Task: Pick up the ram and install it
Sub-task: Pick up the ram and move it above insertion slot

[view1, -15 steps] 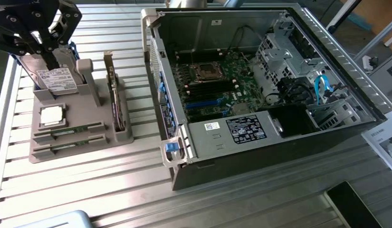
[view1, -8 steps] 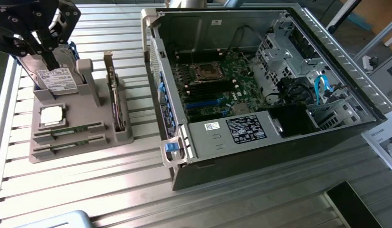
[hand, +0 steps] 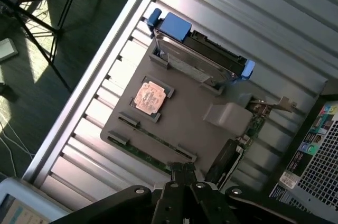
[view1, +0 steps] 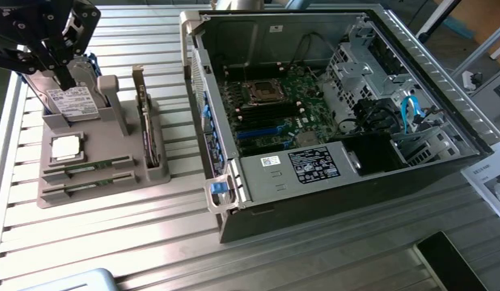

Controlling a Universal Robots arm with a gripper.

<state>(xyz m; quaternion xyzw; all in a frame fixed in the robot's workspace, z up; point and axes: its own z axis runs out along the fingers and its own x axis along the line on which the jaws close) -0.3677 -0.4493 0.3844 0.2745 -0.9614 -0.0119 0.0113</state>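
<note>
Two thin green ram sticks [view1: 92, 165] [view1: 88, 180] stand on edge in slots at the near end of a grey holder [view1: 112, 182] on the slatted table. In the wrist view they run as narrow green strips [hand: 158, 138] [hand: 140, 152] just beyond my fingertips. My black gripper [view1: 65, 82] [hand: 183, 168] hangs at the exterior view's upper left, over the holder's hard-drive end. It is shut, holds nothing and is clear of both sticks. The open computer case [view1: 443, 79] stands to the exterior view's right, with its motherboard [view1: 266, 109] exposed.
The holder also carries a silver hard drive [view1: 72, 100] [hand: 198, 57] with blue clips, a square CPU [view1: 65, 147] [hand: 150, 96] and an upright expansion card [view1: 145, 121] [hand: 253, 121]. The table edge [hand: 105, 65] lies just beyond the holder. A flat dark device lies at the near right.
</note>
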